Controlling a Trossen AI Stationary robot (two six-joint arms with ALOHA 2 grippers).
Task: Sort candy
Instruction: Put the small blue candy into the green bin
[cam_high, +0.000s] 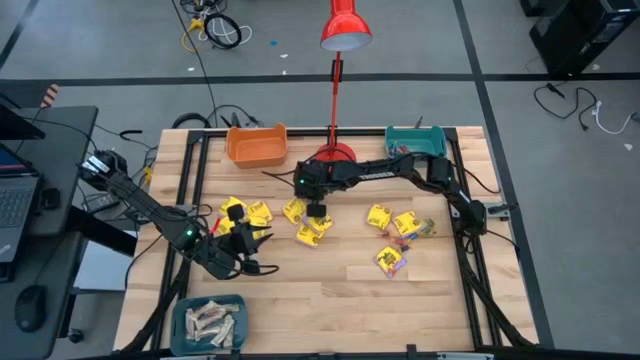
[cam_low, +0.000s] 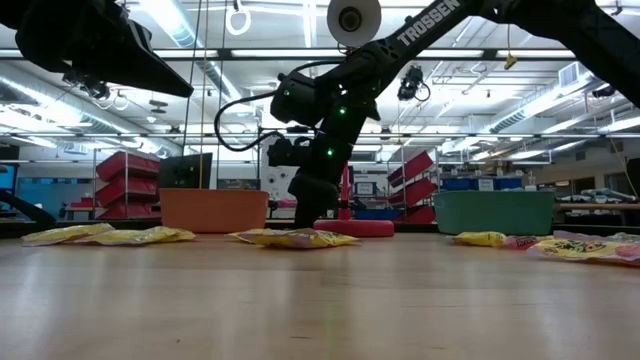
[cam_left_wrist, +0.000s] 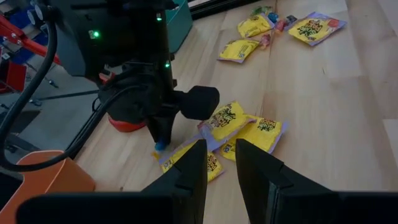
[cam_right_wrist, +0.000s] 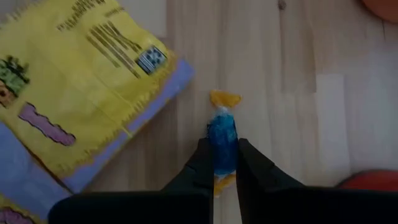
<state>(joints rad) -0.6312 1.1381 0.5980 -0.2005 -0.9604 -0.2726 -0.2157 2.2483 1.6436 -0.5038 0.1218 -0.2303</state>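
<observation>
A small blue candy with yellow twisted ends lies on the wood between the fingers of my right gripper, which is shut on it. That gripper reaches in from the right, just in front of the lamp's red base. Yellow square packets lie beside it, with more at the left and right. My left gripper hangs open and empty at the near left, facing the right one. My right gripper pinches the blue candy's middle between its two fingers. The fingers slant down from the table's right and far side, with the candy lying along the gap. One yellow twisted end sticks out past the fingertips. The candy is at the table top.
An orange bin and a teal bin stand at the far edge, either side of the red lamp. A grey-blue bin of beige bars sits at the near left. Loose small sweets lie at the right.
</observation>
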